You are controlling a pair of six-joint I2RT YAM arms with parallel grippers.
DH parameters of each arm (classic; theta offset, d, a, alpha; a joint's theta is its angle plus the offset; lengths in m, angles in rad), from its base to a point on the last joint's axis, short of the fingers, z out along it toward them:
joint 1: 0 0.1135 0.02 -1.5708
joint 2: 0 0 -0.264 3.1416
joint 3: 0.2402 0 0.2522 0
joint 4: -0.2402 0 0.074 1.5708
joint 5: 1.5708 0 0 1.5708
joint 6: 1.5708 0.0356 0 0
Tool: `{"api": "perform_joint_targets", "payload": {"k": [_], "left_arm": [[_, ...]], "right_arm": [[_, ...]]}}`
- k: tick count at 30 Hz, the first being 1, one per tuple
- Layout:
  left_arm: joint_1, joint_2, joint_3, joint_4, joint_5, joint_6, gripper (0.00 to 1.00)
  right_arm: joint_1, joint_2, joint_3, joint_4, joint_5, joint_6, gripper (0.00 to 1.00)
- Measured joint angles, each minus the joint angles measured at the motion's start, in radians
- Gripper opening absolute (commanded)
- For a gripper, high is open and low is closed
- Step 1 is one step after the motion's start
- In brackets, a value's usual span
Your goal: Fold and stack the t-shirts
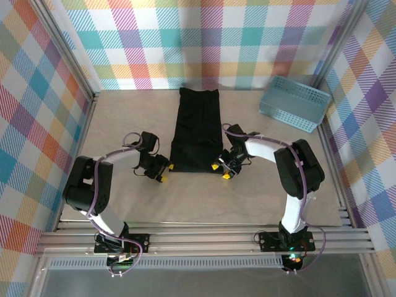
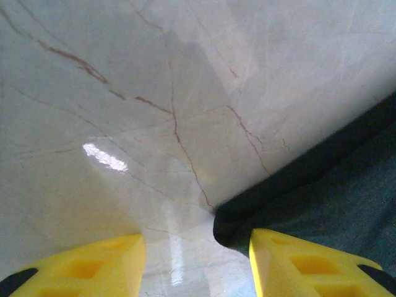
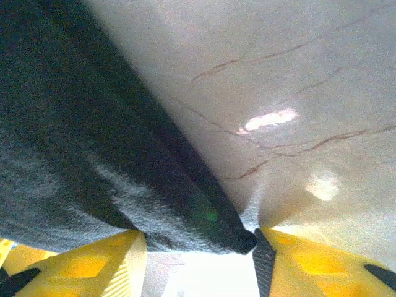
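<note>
Light blue mesh basket (image 1: 286,114) sits far right, its inside partly hidden; left gripper (image 1: 162,175) and right gripper (image 1: 221,172) gape unclenched at near corners of the black t-shirt (image 1: 198,133).

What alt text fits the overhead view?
A black t-shirt, folded into a long strip, lies on a beige table; the left hand and right hand sit at its near corners. A light blue basket stands far right.
</note>
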Motion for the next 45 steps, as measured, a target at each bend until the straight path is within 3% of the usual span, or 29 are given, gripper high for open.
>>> {"api": "perform_joint_targets", "payload": {"k": [4, 9, 12, 14, 16, 23, 31, 40, 45], "left_arm": [[0.000, 0.032, 0.043, -0.051, 0.000, -0.004, 0.37], [-0.003, 0.065, 0.084, -0.053, 0.004, -0.003, 0.32], [-0.011, 0.070, 0.090, 0.006, 0.003, -0.002, 0.40], [-0.014, 0.069, 0.091, 0.050, -0.008, -0.001, 0.53], [-0.018, 0.060, 0.094, 0.066, -0.025, 0.008, 0.54], [-0.019, -0.003, 0.088, 0.058, -0.050, 0.026, 0.41], [-0.020, -0.003, 0.081, 0.027, -0.071, 0.030, 0.48], [-0.064, 0.016, 0.071, 0.012, -0.072, 0.029, 0.44], [-0.080, 0.058, 0.092, -0.015, -0.080, 0.031, 0.36]], "right_arm": [[-0.006, 0.029, 0.032, -0.049, -0.003, -0.009, 0.24], [-0.006, 0.055, 0.071, -0.066, 0.010, -0.029, 0.12], [-0.006, 0.061, 0.103, -0.034, 0.032, -0.044, 0.07], [-0.006, 0.061, 0.116, -0.019, 0.040, -0.051, 0.03], [-0.006, 0.060, 0.116, -0.015, 0.045, -0.057, 0.00], [-0.006, 0.059, 0.116, -0.016, 0.046, -0.058, 0.00], [-0.008, 0.043, 0.114, -0.016, 0.042, -0.058, 0.00], [-0.015, 0.042, 0.103, -0.017, 0.029, -0.058, 0.00], [-0.015, 0.042, 0.100, -0.017, 0.021, -0.058, 0.00]]}}
